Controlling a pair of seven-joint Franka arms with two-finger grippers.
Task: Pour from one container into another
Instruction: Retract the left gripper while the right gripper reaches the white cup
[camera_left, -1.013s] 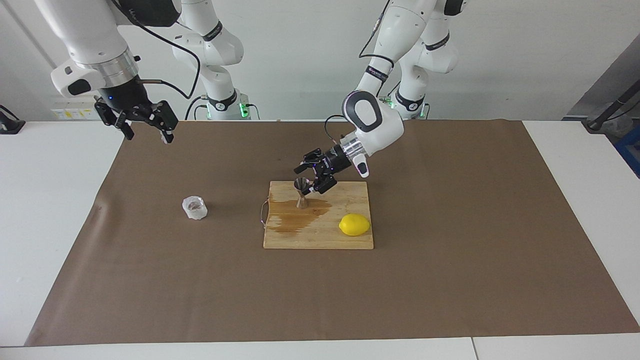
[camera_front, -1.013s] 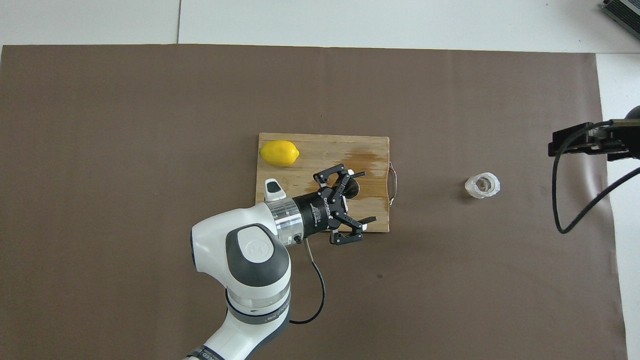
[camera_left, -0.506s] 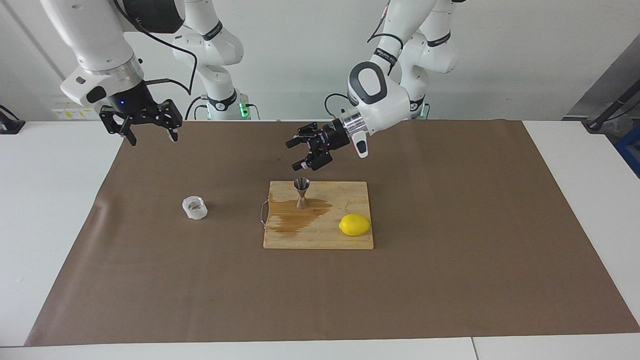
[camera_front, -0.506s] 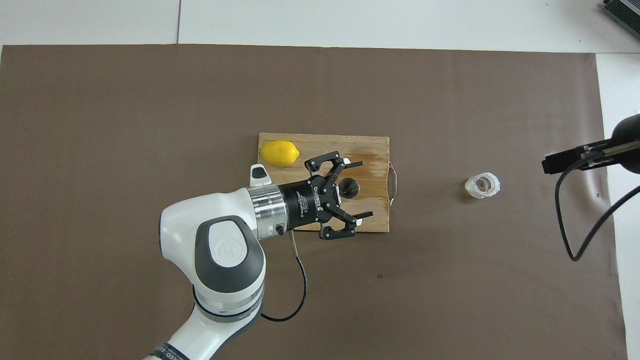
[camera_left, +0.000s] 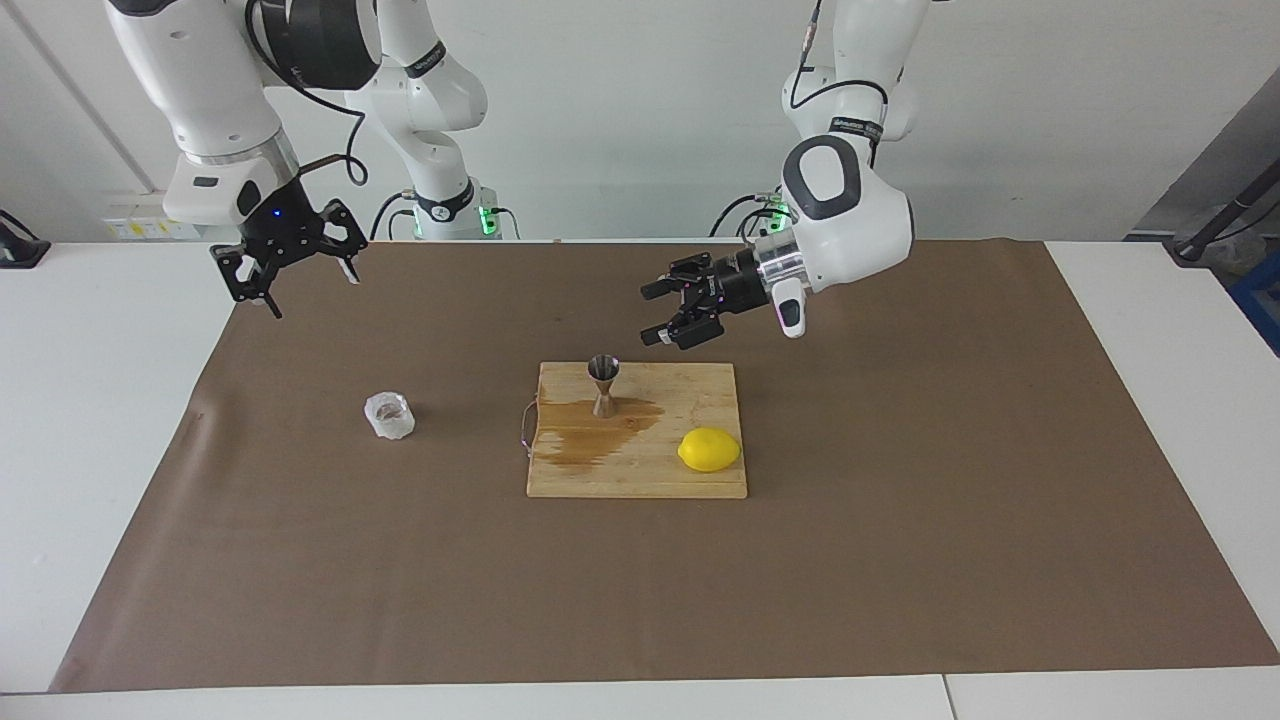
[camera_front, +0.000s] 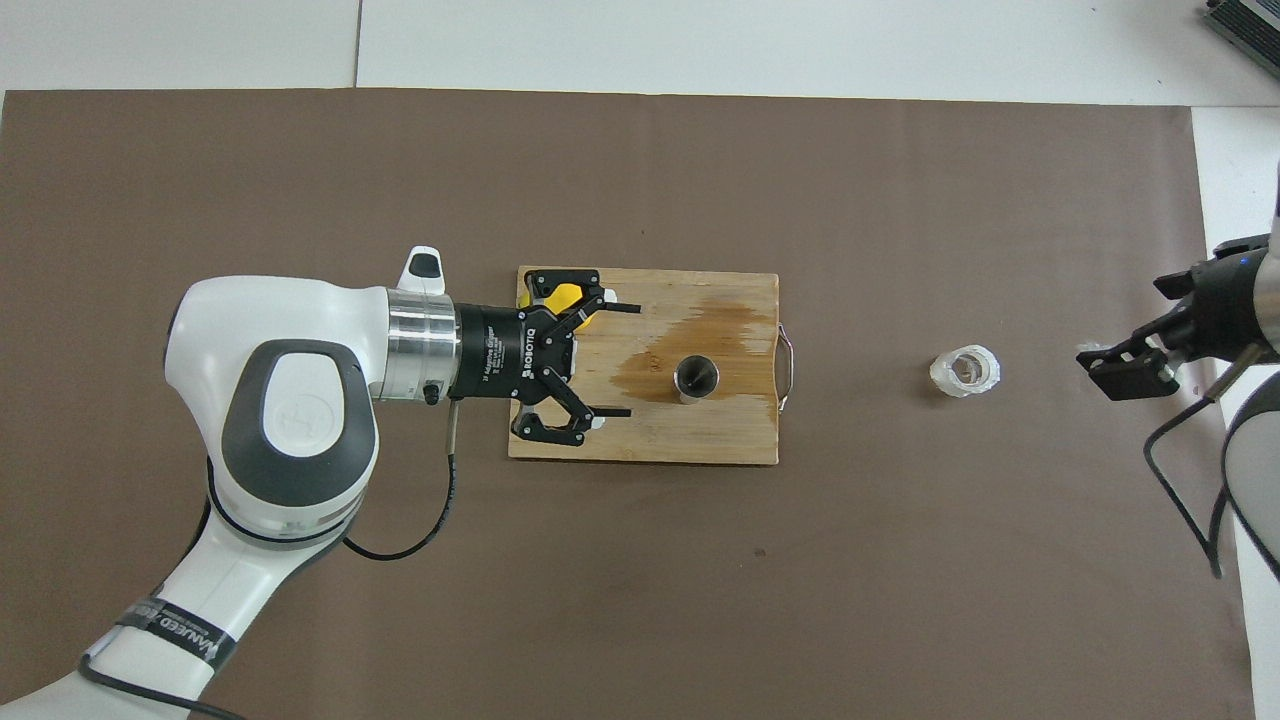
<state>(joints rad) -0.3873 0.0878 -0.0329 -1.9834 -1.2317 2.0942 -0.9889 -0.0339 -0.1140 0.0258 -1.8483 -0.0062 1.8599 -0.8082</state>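
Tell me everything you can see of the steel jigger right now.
The steel jigger is small, shiny metal and hourglass-shaped: two cones joined at a narrow waist. It stands upright on the wooden cutting board, open mouth up, at the edge of a brownish wet patch nearer the robots. From overhead its rim is a grey circle; contents cannot be told. Nothing grips or touches it.

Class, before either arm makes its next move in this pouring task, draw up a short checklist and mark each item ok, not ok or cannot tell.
1. Steel jigger upright on the cutting board: ok.
2. Clear cup upright on the brown mat: ok.
3. Board dry: not ok, a brown spill surrounds the jigger.
4. Left gripper open, empty, raised: ok.
5. Right gripper open, empty, raised: ok.
6. Liquid left in cup: cannot tell.
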